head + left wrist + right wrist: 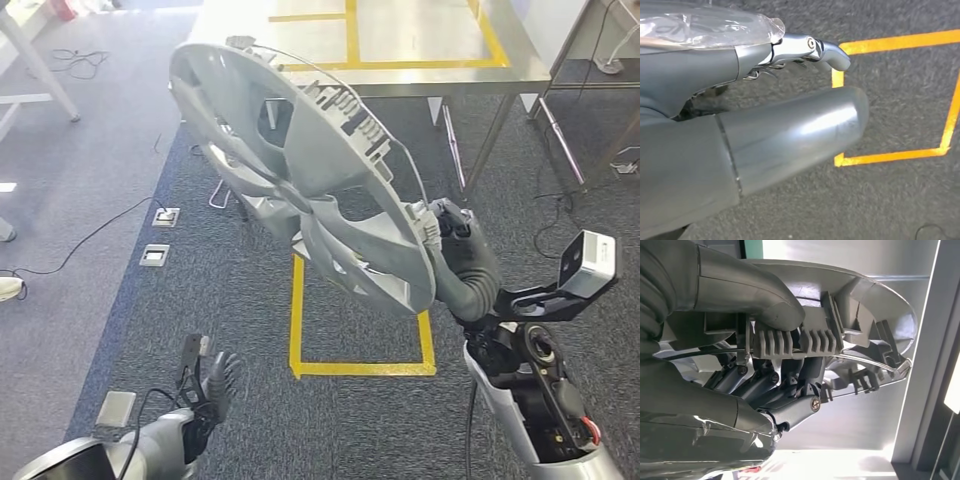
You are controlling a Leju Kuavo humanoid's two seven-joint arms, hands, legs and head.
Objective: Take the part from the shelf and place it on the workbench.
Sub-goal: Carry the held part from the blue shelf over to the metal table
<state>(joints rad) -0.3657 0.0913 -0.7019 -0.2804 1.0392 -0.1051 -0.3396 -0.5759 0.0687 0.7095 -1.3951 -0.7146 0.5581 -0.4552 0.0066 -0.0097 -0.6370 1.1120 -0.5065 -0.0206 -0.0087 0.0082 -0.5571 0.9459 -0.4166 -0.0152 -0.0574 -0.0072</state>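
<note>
My right hand (453, 235) clamped the wheel cover (302, 170) by its rim, mid-carry; next I needed to reach the far workbench (423, 45). Left hand (215, 385) hung empty, fingers apart.

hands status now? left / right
Left hand: holds nothing, fingers apart, hanging low over the carpet.
Right hand: grips the grey wheel cover by its rim.

My arms are silver-grey metal shells; my right hand (460, 245) has dark fingers and a grey ribbed cover at the wrist, with a boxy silver camera on a black bracket beside it. My left hand (215, 385) is silver-fingered, trailed by thin black cables, its thumb (791, 135) thick, smooth and glossy. Small round screws (814, 403) sit in my right fingers.
</note>
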